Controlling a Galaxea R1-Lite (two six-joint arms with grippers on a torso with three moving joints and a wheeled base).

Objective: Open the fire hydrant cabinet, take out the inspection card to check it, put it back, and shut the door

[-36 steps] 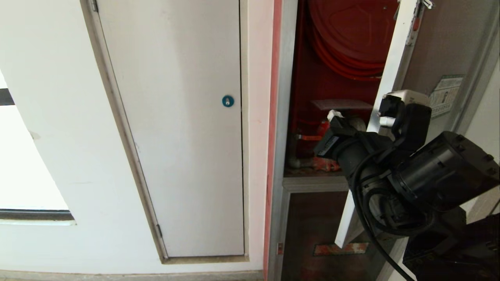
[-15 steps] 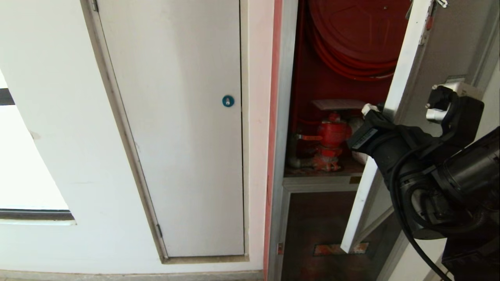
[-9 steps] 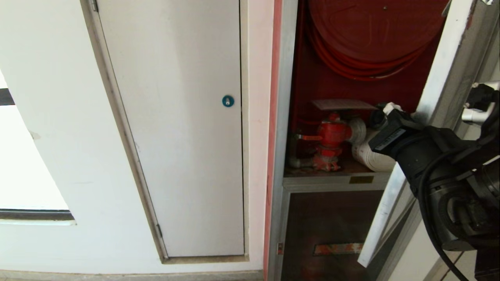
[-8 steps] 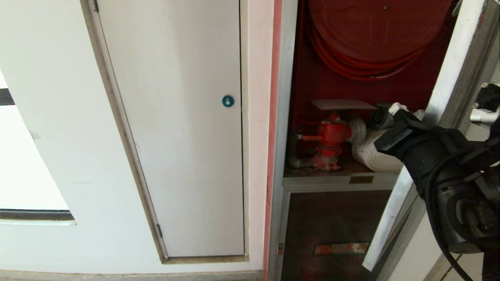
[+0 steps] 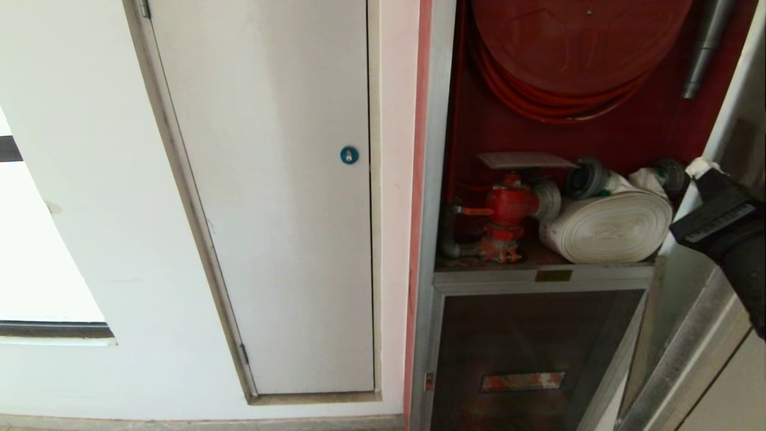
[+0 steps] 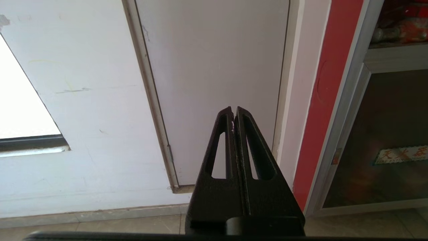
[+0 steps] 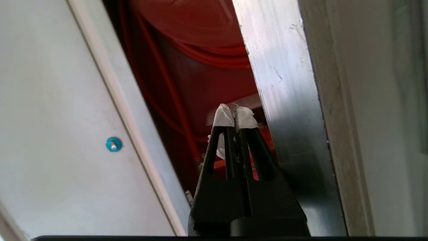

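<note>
Right pincer (image 7: 235,115) clenched empty beside silver-framed door (image 7: 284,100), fire hydrant cabinet (image 5: 479,131) red-walled, open, left pincer (image 6: 233,115) clenched

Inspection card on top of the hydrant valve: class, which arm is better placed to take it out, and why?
Right. The right gripper is already beside the open fire hydrant cabinet, near the inspection card. The left gripper faces the white door.

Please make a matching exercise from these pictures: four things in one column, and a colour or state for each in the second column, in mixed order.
1. hose reel
2. rolled hose
3. round lock
4. right end effector

a. blue
b. shut, holding nothing
c. white
d. red

Pairs: 1-d, 2-c, 3-a, 4-b
</note>
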